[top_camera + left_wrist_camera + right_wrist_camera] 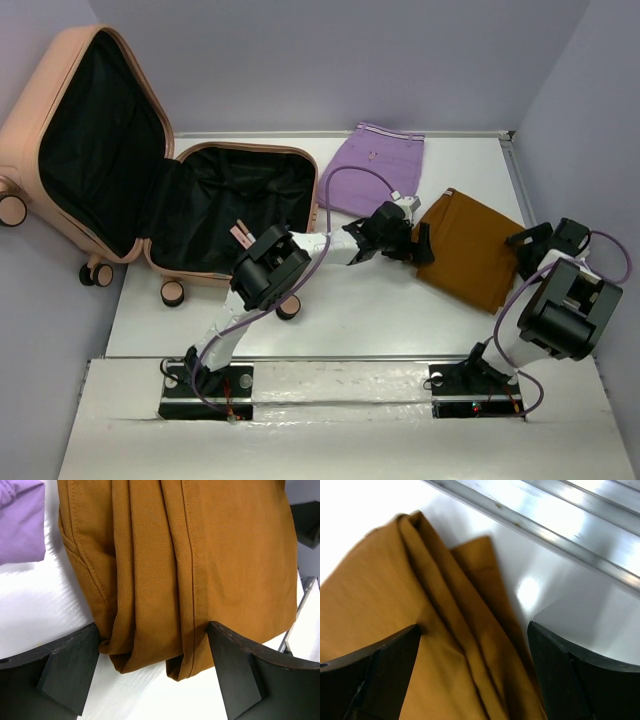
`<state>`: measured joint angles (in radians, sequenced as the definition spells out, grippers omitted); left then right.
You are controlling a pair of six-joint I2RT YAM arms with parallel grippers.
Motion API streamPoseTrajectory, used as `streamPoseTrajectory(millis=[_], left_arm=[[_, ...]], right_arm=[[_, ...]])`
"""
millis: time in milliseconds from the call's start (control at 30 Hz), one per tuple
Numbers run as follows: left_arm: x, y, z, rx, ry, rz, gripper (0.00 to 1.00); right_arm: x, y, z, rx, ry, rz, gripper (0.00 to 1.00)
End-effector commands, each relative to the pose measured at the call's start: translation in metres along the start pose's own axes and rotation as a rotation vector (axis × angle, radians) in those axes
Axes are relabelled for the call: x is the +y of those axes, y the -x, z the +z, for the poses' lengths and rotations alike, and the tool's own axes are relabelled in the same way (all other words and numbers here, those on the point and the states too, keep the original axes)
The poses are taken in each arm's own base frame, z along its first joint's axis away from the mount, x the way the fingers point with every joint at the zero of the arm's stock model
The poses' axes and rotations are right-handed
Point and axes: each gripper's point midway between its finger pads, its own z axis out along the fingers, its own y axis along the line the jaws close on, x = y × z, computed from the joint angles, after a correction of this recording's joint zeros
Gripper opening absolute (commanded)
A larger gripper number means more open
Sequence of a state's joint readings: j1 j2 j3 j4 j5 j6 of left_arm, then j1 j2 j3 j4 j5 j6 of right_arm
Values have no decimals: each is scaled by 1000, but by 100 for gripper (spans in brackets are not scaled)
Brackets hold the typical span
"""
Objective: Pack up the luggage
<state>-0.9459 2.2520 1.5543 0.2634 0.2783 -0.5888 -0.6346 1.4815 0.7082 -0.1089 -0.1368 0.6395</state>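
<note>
White tabletop [350, 310] and lilac walls framed the work. You had the left gripper [421, 243] spread wide and empty, its jaws straddling the folded end of the brown garment [470, 245], whose creases ran straight away from the wrist. The right gripper [528, 240], equally open and empty, sat at the cloth's opposite edge. The luggage [235, 195] lay open well to the left of both, so your left arm was nearer. You could not tell whether either gripper's fingertips touched the table, and the frame clipped the suitcase's left side.
</note>
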Motion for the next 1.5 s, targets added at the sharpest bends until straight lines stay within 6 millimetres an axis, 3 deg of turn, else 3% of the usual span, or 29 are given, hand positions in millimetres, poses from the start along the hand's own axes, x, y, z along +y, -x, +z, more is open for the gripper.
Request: streamPoseTrajectory(millis=[0,133,167,267,300,333,400,467,500,533,600,667,733,800,967,1200,1367,1467], left_arm=[[4,-23,9,53,3,-16,98],[3,-29,9,62,-5,-18,88],[-1,-31,9,64,-21,-23,84],[-3,-34,8,63,-40,-40,68],[-7,-34,8,59,-53,-45,63],[-11,-33,7,59,-63,-44,52],[-17,-36,7,61,-77,-42,48],[-23,-40,6,66,-93,-44,49],[-28,-43,6,73,-106,-43,51],[-29,-45,7,76,-109,-49,68],[-32,-49,7,84,-111,-52,86],[-31,-52,6,91,-111,-60,91],[-32,-49,2,78,-111,-68,96],[-32,-46,-5,54,-103,-85,98],[-26,-38,-21,0,-83,-145,99],[7,-23,-53,-119,40,-240,99],[-11,-9,-70,-182,-50,-269,99],[-32,-10,-67,-154,-147,-250,99]], right_arm=[[-2,-23,17,96,33,50,84],[3,-28,21,130,60,71,71],[6,-34,22,160,85,73,62],[16,-43,21,212,145,87,58],[15,-48,21,231,151,95,49],[21,-43,20,206,186,90,47],[28,-48,16,214,241,100,43],[31,-54,13,230,280,107,33],[34,-59,10,244,311,110,32],[35,-61,7,246,326,113,33],[34,-68,3,252,346,115,33],[31,-70,1,240,346,110,33],[27,-70,1,219,329,92,40],[24,-65,0,188,307,81,46],[24,-60,2,180,294,63,46],[16,-57,3,146,256,40,46],[16,-57,2,148,257,34,46],[16,-58,2,143,254,19,46]])
